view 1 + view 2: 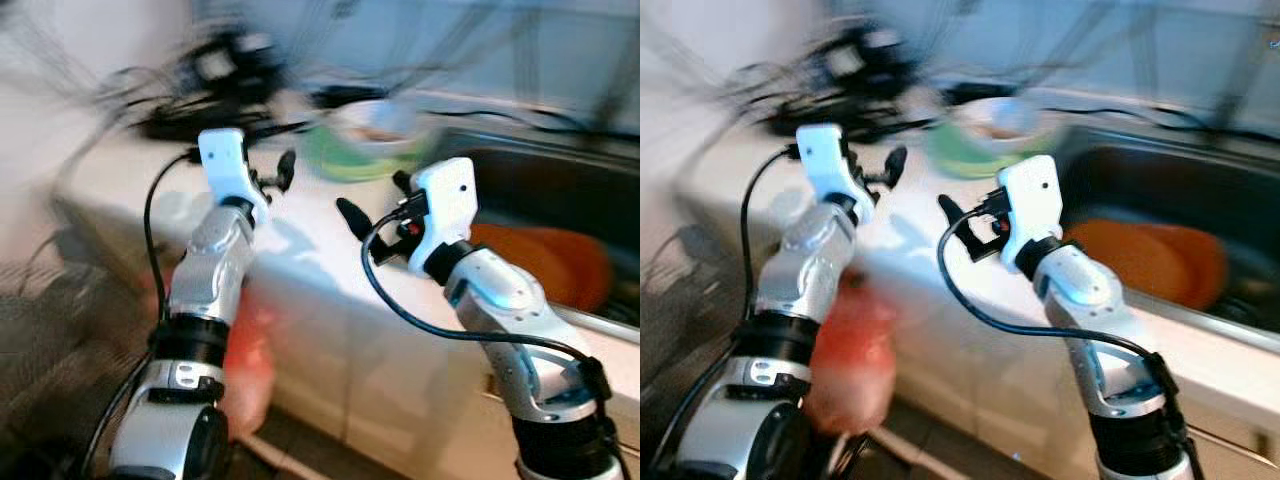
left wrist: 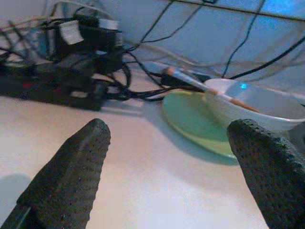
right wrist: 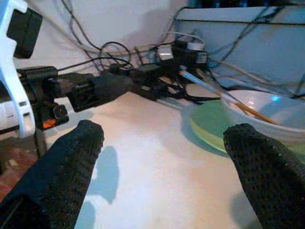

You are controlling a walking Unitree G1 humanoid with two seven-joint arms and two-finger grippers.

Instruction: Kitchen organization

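Both grippers, left (image 2: 167,167) and right (image 3: 159,167), hover wide-jawed over the table (image 2: 143,191), probably lining up on the white bowl (image 2: 257,107) atop its green plate (image 2: 190,121).

Blurred: both arms raised over white counter (image 1: 930,290); green plate (image 1: 975,150) behind; sink (image 1: 1160,190) holds orange dish (image 1: 1140,255).
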